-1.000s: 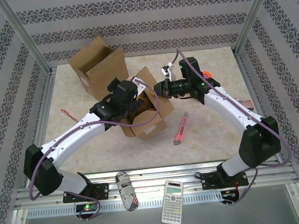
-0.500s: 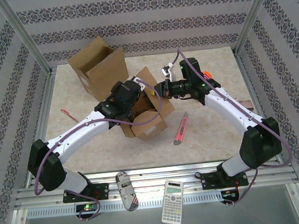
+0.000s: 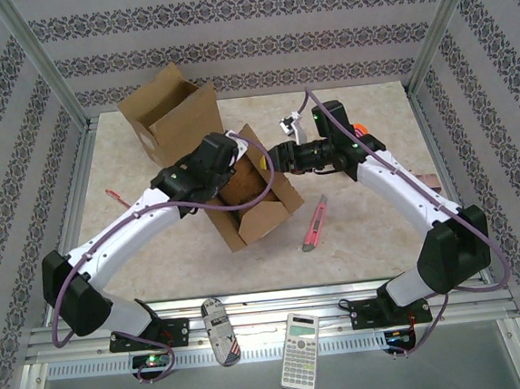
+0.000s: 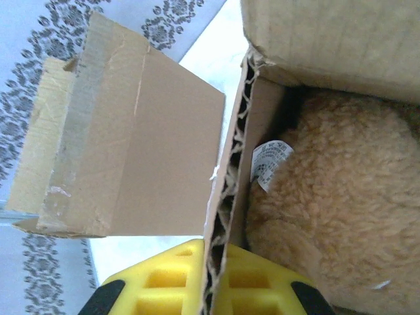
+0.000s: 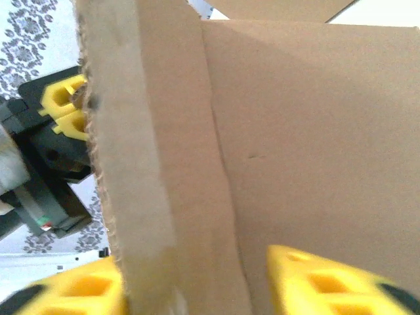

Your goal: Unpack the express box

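Observation:
The express box (image 3: 262, 197) is an open cardboard carton at the table's middle, flaps spread. A tan plush toy (image 4: 341, 210) with a white label lies inside it. My left gripper (image 3: 230, 158) is shut on the box's corrugated wall (image 4: 226, 197), whose edge is pinched between the yellow fingers (image 4: 170, 285). From the right, my right gripper (image 3: 276, 154) stands open astride a flap (image 5: 275, 118) of the box. Its fingers (image 5: 328, 285) are well apart and not pressing the cardboard.
A second open carton (image 3: 169, 111) stands at the back left. A red utility knife (image 3: 314, 226) lies right of the box and a red pen (image 3: 117, 199) left of it. A calculator (image 3: 300, 351) and a small patterned object (image 3: 220, 330) rest on the near rail.
My left gripper has reached the box wall and shut on it. My right gripper has opened off the flap. The box has shifted and tipped a little.

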`<state>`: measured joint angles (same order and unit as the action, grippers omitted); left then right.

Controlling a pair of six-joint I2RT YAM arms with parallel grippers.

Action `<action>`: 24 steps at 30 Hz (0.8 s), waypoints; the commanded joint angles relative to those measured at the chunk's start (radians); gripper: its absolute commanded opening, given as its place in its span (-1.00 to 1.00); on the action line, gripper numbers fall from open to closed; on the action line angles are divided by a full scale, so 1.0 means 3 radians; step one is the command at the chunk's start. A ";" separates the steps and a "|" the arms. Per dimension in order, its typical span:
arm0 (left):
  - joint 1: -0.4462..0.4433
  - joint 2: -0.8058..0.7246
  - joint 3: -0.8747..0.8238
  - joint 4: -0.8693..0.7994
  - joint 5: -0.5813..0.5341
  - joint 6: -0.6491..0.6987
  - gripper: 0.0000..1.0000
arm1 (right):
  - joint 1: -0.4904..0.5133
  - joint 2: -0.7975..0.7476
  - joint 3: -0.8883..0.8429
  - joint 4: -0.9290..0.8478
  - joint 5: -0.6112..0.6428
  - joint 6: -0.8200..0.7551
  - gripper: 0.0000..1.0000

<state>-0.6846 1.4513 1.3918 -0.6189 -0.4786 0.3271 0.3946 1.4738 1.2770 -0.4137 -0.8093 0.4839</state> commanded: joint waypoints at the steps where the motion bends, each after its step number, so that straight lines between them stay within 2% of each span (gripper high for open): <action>1: 0.0135 -0.0085 0.0305 -0.0539 0.0276 -0.0405 -1.00 | 0.0020 -0.0198 0.0175 -0.0375 0.0219 -0.0445 0.20; 5: 0.0196 0.0025 0.0519 -0.0921 0.0459 -0.0737 -1.00 | 0.0182 -0.0425 0.0242 -0.0763 0.0728 -0.0830 0.61; 8: 0.0191 0.0104 0.0696 -0.1143 0.0647 -0.1034 -1.00 | 0.0355 -0.0644 0.0196 -0.0882 0.1194 -0.0994 0.75; 17: 0.0205 0.0160 0.0878 -0.1363 0.0979 -0.1536 -1.00 | 0.1236 -0.1249 -0.0076 -0.0854 0.2873 -0.1550 0.67; 21: 0.0211 0.0162 0.0960 -0.1435 0.1129 -0.1654 -1.00 | 0.1598 -0.1409 -0.0239 -0.0730 0.3149 -0.1896 0.62; 24: 0.0212 0.0123 0.0948 -0.1393 0.1233 -0.1702 -1.00 | 0.1724 -0.1300 -0.0209 -0.0759 0.3188 -0.1978 0.59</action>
<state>-0.6327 1.5040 1.6440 -1.0225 -0.1574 -0.1207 0.8867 1.0637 1.2213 -0.6559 0.0467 -0.0311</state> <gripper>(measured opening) 0.057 0.802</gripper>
